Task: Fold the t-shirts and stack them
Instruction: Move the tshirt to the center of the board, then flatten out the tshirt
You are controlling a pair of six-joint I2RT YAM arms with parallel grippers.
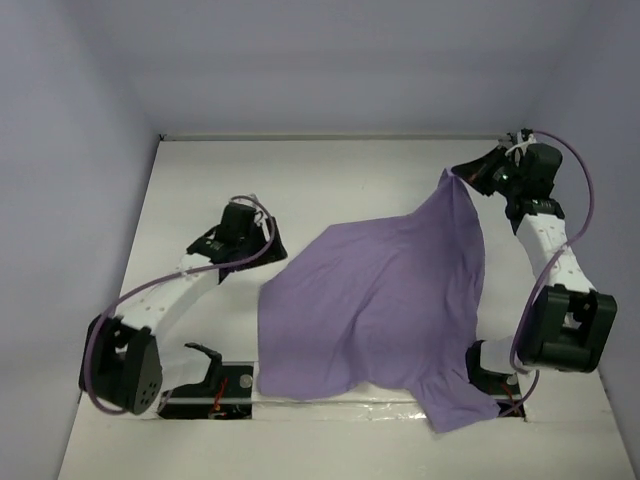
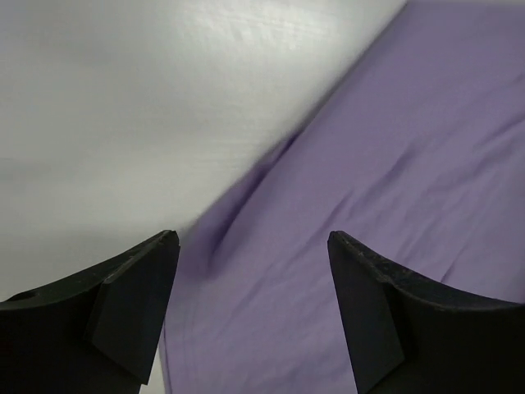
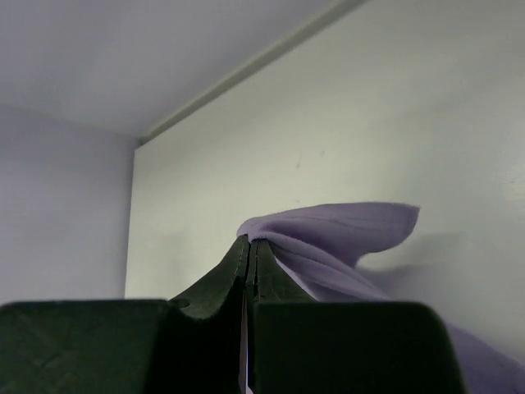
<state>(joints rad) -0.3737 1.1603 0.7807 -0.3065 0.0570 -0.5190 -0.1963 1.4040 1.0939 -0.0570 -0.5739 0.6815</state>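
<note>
The lavender-purple t-shirt (image 1: 380,300) lies spread over the middle and right of the white table, one part hanging over the near edge. My right gripper (image 1: 458,174) is shut on an edge of the t-shirt (image 3: 344,234) and holds it up at the far right, so the cloth rises to a peak there. My left gripper (image 1: 268,247) is open and empty, low over the shirt's left edge. In the left wrist view the cloth (image 2: 385,205) lies between and beyond its fingers (image 2: 131,300).
White table (image 1: 200,190) with a back wall and side walls close around it. A black fixture (image 1: 205,385) sits at the near edge by the left arm's base. The right arm's base (image 1: 565,330) stands beside the shirt's right side.
</note>
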